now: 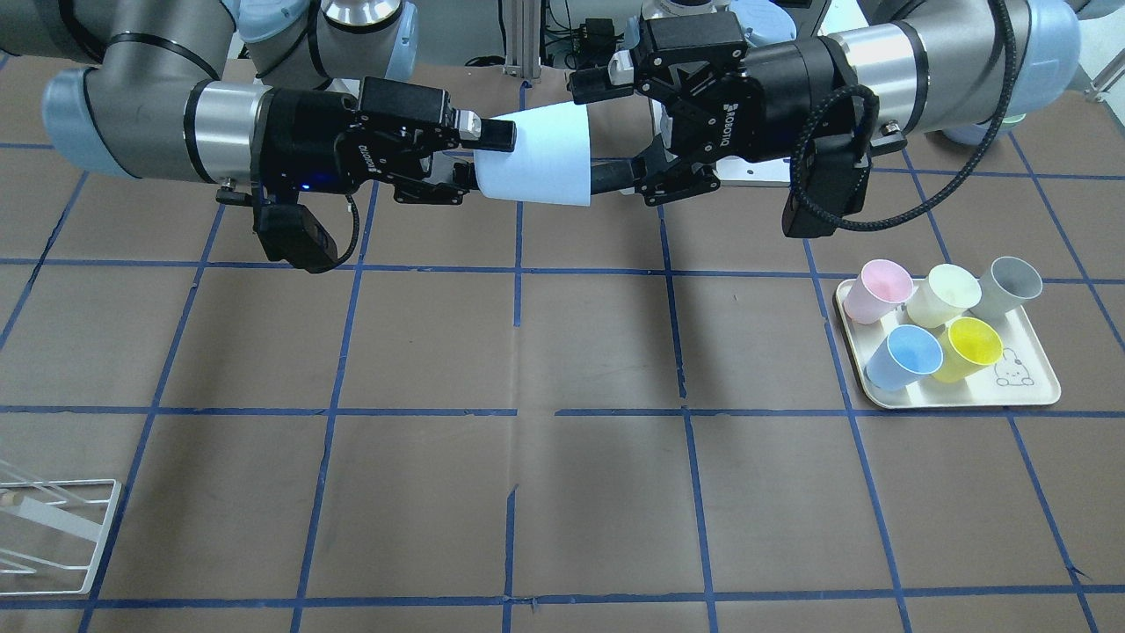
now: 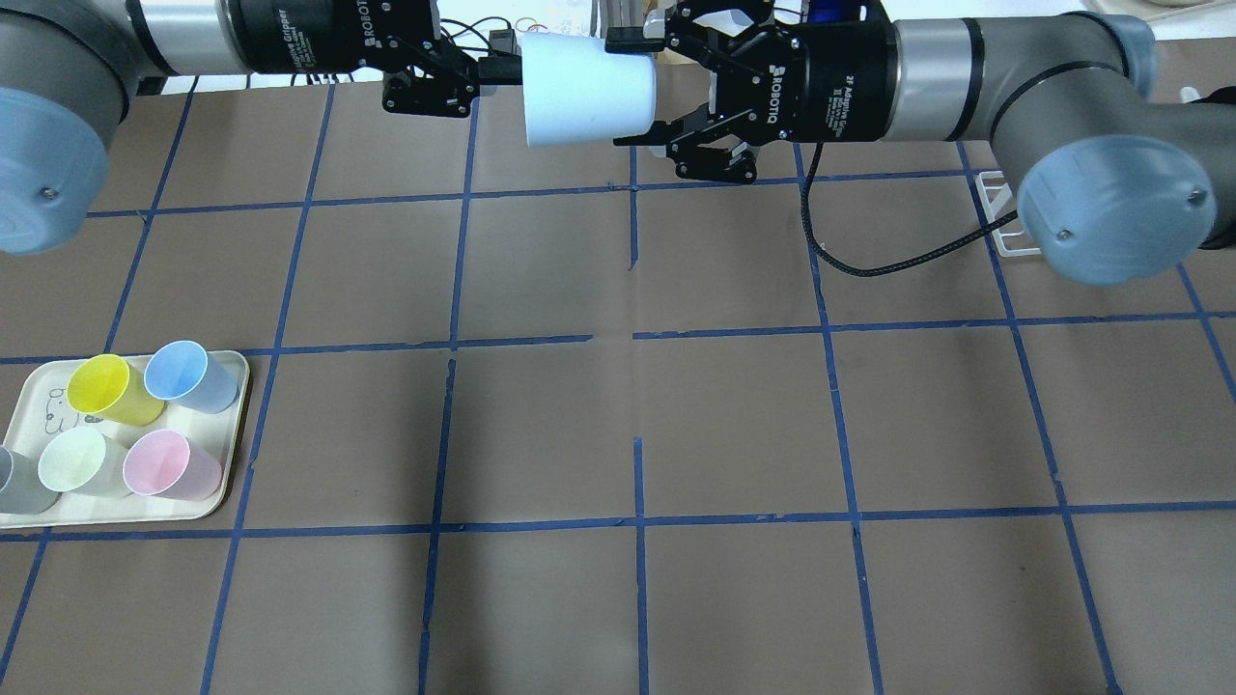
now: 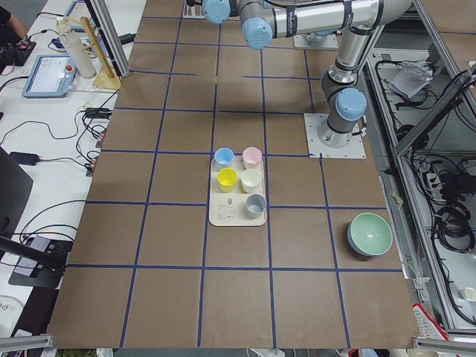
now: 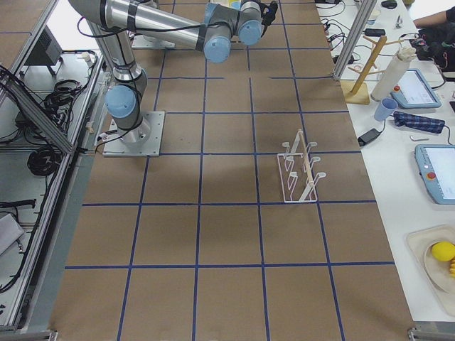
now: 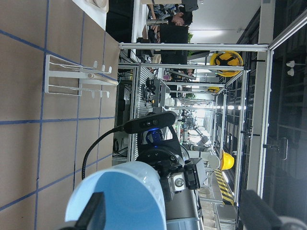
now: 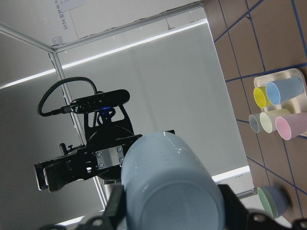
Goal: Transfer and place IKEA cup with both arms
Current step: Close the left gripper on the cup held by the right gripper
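Note:
The IKEA cup [image 1: 536, 158], pale icy-blue, is held on its side in the air above the table's far middle. It also shows in the overhead view [image 2: 579, 92]. My right gripper [image 2: 635, 92] is shut on its narrow base end, with fingers [image 6: 116, 206] on both sides of the cup [image 6: 168, 187]. My left gripper [image 1: 596, 130] is open at the wide rim end. In the left wrist view one finger [image 5: 91, 213] sits at the cup's mouth [image 5: 115, 201] and the other is far outside the rim.
A cream tray [image 1: 958, 403] on my left side holds pink, pale-green, grey [image 1: 1011, 286], sky-blue [image 1: 905, 356] and yellow cups. A white wire rack [image 2: 1004, 217] stands on my right side. A green bowl [image 3: 370, 234] sits near my left arm's base.

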You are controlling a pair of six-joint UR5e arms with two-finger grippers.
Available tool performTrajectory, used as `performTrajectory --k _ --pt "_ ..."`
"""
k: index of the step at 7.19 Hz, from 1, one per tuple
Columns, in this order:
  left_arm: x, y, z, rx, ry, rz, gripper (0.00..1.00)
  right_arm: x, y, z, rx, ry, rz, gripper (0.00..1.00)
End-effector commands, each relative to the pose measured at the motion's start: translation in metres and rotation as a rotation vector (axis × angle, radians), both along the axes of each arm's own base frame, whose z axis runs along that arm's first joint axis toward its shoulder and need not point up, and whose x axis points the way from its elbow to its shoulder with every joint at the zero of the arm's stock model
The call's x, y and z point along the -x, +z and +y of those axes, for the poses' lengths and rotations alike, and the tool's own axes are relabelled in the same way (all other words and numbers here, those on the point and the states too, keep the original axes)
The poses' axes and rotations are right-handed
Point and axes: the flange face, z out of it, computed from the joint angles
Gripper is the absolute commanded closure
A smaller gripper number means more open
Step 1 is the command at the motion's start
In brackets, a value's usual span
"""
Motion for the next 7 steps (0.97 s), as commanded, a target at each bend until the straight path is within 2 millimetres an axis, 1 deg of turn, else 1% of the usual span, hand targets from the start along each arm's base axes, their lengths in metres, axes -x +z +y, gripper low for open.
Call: performTrajectory --k 1,2,3,4,5,7 --pt "0.001 0.001 0.007 0.002 -0.001 -0.009 0.23 -0.009 -0.004 0.000 -0.007 0.015 -0.008 1.00" --pt "0.001 0.002 0.010 0.000 -0.001 -0.012 0.28 -0.014 -0.002 0.002 -0.004 0.025 -0.012 1.00" --pt "0.002 0.001 0.014 -0.008 -0.001 -0.011 0.36 -0.014 -0.002 0.001 -0.008 0.025 -0.012 1.00" --pt "0.002 -0.001 0.022 -0.023 0.002 -0.012 0.36 -0.014 -0.002 0.000 -0.007 0.025 -0.012 1.00" --pt "0.003 -0.007 0.027 -0.031 0.002 -0.014 0.38 -0.014 -0.002 0.000 -0.010 0.025 -0.014 1.00" --pt "0.001 -0.007 0.027 -0.027 0.006 -0.016 0.48 -0.014 -0.001 0.000 -0.030 0.024 -0.015 1.00"
